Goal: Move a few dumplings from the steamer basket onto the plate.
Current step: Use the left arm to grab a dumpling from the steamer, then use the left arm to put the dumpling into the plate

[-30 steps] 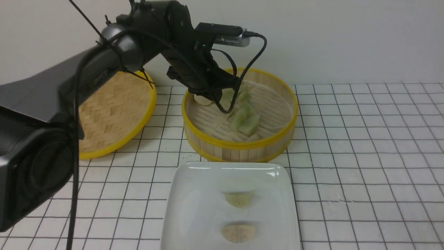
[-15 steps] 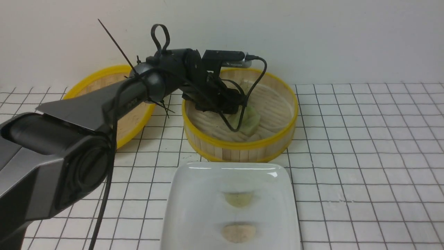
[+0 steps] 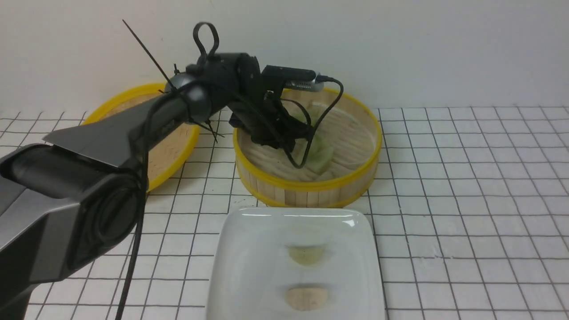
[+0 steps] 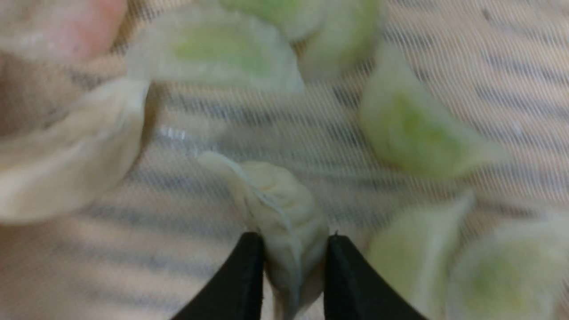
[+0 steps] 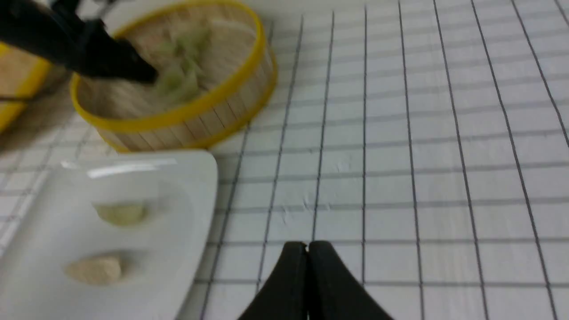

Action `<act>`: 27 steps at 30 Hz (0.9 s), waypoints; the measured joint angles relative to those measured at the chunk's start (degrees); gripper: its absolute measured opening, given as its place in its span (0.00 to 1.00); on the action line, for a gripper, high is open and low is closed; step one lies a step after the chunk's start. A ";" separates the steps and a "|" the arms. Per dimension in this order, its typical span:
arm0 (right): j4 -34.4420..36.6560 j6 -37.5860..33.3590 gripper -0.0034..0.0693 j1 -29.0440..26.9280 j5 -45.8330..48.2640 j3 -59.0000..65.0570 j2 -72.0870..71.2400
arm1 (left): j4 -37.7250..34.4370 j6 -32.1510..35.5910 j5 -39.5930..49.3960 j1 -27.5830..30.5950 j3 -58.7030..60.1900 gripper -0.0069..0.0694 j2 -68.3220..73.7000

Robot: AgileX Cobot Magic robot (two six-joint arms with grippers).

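Note:
The steamer basket [image 3: 355, 178] stands at the back centre, with several pale green dumplings [image 3: 321, 154] on its slatted floor. My left gripper [image 3: 289, 142] reaches down inside it. In the left wrist view its jaws [image 4: 294, 242] press both sides of a beige-white dumpling [image 4: 280, 195], with green dumplings [image 4: 413, 133] lying around it. The white plate [image 3: 249, 249] sits in front of the basket and carries a green dumpling [image 3: 306, 254] and a beige dumpling [image 3: 306, 298]. My right gripper [image 5: 307, 246] is shut on nothing, above the gridded tabletop to the right of the plate [image 5: 186, 186].
A flat woven lid [image 3: 164, 151] with a yellow rim lies left of the basket, partly behind my left arm. A white wall stands close behind the basket. The left arm's cable [image 3: 306, 151] hangs into the basket.
My left arm dropped from above the basket down onto its floor. Its jaws opened wide and then came together round the beige-white dumpling. The right gripper turned and shifted a little.

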 joint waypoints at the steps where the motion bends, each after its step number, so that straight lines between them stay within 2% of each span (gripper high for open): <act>1: -0.54 0.09 0.03 0.00 1.86 -1.32 2.04 | 0.84 0.00 2.42 0.00 -0.86 0.29 -0.89; 4: -1.11 0.28 0.03 0.00 5.86 -4.45 7.75 | 4.10 0.00 9.73 0.00 -3.75 0.29 -4.33; 5: -1.04 0.28 0.03 0.00 7.14 -5.88 10.21 | 5.21 0.00 15.26 0.00 -5.12 0.29 -6.46; 10: 0.98 0.28 0.03 0.00 7.15 -7.44 15.26 | 4.97 0.01 18.88 0.00 -3.75 0.29 -14.17; 16: 2.75 0.28 0.03 0.00 4.22 -7.44 17.49 | 0.34 -0.04 19.18 0.00 13.79 0.29 -30.29; 18: 2.80 0.19 0.03 0.00 2.48 -7.44 17.69 | -3.65 0.11 19.48 0.00 23.43 0.29 -35.28; 22: 3.06 -0.51 0.03 0.00 1.53 -7.44 19.20 | -9.14 2.69 19.63 -0.72 34.61 0.29 -36.31; 27: 5.52 -3.80 0.03 0.00 1.14 -7.44 23.82 | -8.62 6.12 18.22 -3.53 41.48 0.29 -32.23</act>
